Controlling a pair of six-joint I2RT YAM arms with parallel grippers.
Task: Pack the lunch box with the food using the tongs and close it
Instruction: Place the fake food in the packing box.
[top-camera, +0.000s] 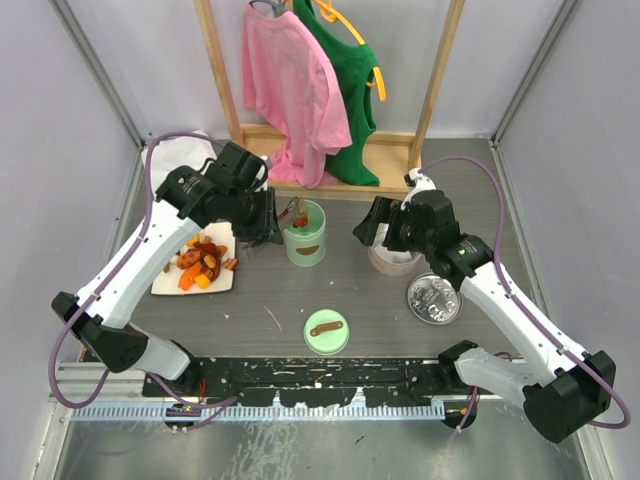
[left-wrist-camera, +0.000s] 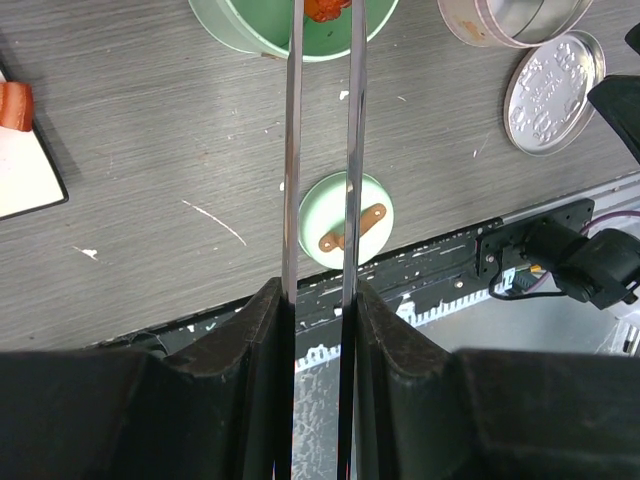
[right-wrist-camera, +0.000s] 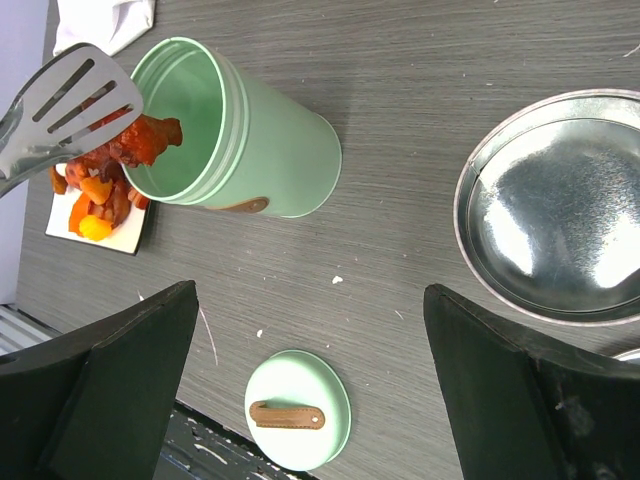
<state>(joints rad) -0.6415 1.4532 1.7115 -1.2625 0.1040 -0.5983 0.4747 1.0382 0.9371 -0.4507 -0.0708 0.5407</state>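
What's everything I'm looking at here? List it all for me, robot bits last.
lunch box: 1, pale green, upright mid-table, open
lid: 1, pale green with a brown strap, flat near the front edge
food: 1 heap, orange, red and brown, on the plate
plate: 1, white, left of the lunch box
tongs: 1, silver metal, tips at the lunch box mouth, gripping a red piece
tin: 1, silver, right of the lunch box
tin lid: 1, silver, beside the tin
pink shirt: 1, hanging at the back
green shirt: 1, hanging beside it
rack: 1, wooden, back
left gripper: 1, black, shut on the tongs
right gripper: 1, black, open, empty
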